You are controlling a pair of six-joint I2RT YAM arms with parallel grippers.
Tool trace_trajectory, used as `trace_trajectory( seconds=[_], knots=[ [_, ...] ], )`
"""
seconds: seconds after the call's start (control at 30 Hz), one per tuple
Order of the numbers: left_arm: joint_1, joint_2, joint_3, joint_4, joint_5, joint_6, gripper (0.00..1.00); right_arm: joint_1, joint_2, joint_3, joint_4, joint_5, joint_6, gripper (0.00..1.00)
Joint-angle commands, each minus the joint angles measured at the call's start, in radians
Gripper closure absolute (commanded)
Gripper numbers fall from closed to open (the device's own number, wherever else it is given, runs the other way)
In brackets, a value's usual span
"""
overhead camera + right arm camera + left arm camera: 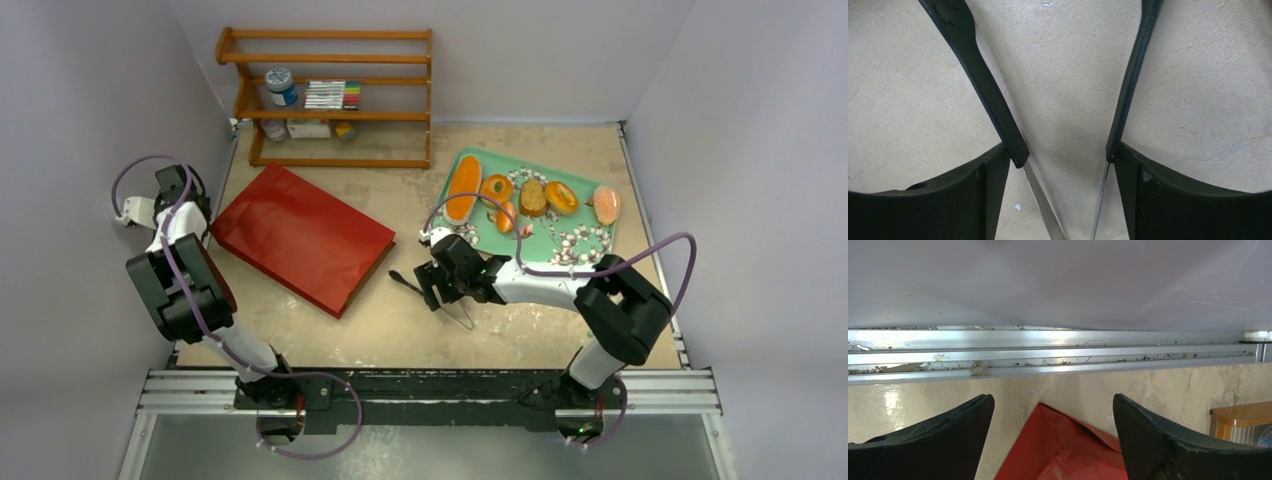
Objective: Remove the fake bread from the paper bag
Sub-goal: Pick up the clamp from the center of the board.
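The red paper bag point(300, 238) lies flat on the table left of centre, its mouth toward the right. Several orange-brown fake bread pieces rest on the flowered green tray point(545, 228): a long loaf point(462, 188), a round bun point(496, 187) and a tan-faced slice point(533, 197) among them. My left gripper point(178, 190) is open by the bag's left corner; in the left wrist view, that red corner point(1058, 450) shows between its spread fingers point(1053, 400). My right gripper point(437, 283) point(1063, 152) holds black-tipped metal tongs point(993, 100) just over the table, its fingers touching both tong arms.
A wooden shelf point(330, 95) with a jar and small boxes stands at the back left, its edge also in the left wrist view point(1243, 415). An aluminium rail point(1048, 352) runs along the left wall. White walls enclose the table on three sides.
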Motion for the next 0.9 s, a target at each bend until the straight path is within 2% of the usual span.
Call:
trace_trajectory(
  seconds=[0.0, 0.17, 0.37, 0.6, 0.87],
  knots=[
    [0.022, 0.038, 0.061, 0.069, -0.007, -0.005, 0.11, 0.028, 0.015, -0.001, -0.024, -0.035, 0.011, 0.26],
    [0.032, 0.086, 0.094, 0.083, -0.002, -0.009, 0.1, 0.07, 0.012, -0.004, -0.034, -0.033, 0.032, 0.35],
    [0.033, 0.148, 0.155, 0.076, 0.006, 0.017, 0.1, 0.117, -0.025, -0.027, -0.037, -0.02, 0.057, 0.41],
    [0.033, 0.184, 0.193, 0.058, 0.036, 0.038, 0.1, 0.139, -0.058, -0.008, -0.063, -0.003, 0.062, 0.41],
    [0.033, 0.189, 0.189, 0.064, 0.057, 0.057, 0.1, 0.164, -0.116, 0.108, -0.159, 0.043, 0.05, 0.43]
  ],
)
